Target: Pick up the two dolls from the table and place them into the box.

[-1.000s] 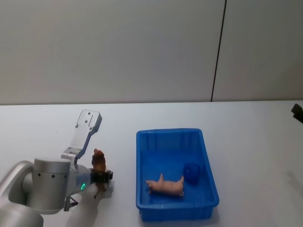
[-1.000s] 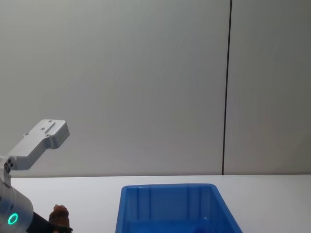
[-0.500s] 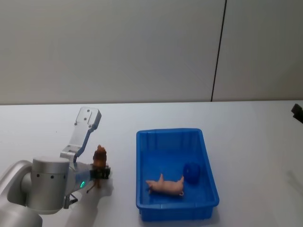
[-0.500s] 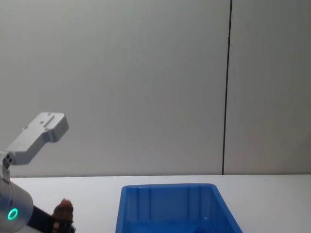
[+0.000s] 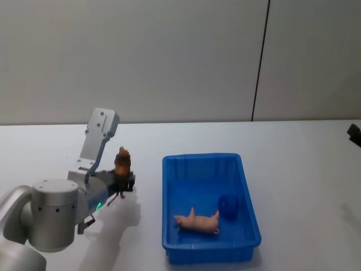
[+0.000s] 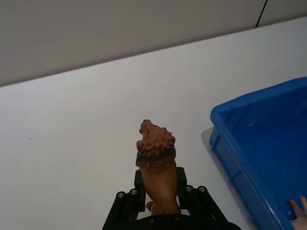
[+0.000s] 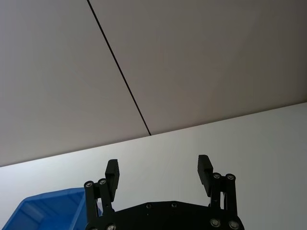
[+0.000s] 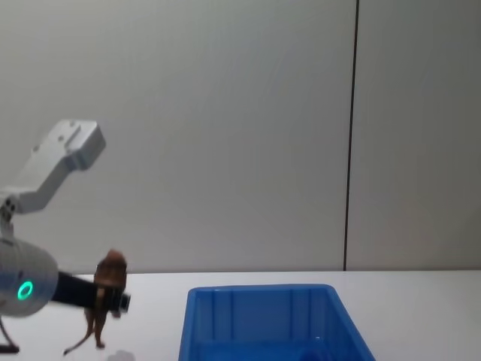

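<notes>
Gripping reddish-brown lion figure [image 6: 156, 167], maned head up, left gripper [image 6: 160, 199] clear of table [image 5: 282, 147]; pink pig [image 5: 197, 221], blue toy [image 5: 228, 206] inside box [image 5: 169, 169]. Right gripper [image 7: 159, 172] spread wide.

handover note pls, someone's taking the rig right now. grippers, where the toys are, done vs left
Left gripper: shut on the brown lion, held upright above the table, to the left of the blue box.
Right gripper: open, holding nothing, parked off to the right.
In the box: pink pig lying on its side, and a round blue toy next to it.
Done: pig and blue toy in the box, lion picked up.
Left: carry the lion over the box and let it go inside.
</notes>
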You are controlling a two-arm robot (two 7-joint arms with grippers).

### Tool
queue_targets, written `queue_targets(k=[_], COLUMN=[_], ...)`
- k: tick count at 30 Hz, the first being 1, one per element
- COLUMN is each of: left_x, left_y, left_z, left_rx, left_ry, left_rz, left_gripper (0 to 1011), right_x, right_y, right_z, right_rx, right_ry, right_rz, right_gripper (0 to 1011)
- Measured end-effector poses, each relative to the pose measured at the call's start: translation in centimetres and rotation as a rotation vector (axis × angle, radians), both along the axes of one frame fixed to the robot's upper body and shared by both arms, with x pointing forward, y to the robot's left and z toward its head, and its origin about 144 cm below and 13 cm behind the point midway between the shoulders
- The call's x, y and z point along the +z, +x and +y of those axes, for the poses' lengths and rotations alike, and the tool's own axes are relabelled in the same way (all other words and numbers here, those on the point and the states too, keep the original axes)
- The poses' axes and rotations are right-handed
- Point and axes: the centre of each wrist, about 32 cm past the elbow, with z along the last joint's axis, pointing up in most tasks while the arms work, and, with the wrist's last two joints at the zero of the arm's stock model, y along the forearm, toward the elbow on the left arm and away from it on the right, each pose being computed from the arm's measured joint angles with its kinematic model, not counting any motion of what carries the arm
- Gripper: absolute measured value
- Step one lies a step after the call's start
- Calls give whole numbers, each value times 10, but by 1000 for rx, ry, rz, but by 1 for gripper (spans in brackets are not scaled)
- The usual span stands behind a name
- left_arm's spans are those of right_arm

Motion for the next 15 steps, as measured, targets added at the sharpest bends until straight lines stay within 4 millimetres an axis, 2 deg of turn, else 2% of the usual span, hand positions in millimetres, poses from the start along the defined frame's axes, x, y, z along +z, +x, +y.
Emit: queue_targets(k=[15], left_x=[27], left_y=[2], left_z=[-3], left_rx=[-141], left_ry=[-83], left_rz=[-219], left_gripper=[370], right_x=[0], right_y=[0], right_z=[0], right_rx=[0], right_ry=[0], right_rz=[0], right_gripper=[1003])
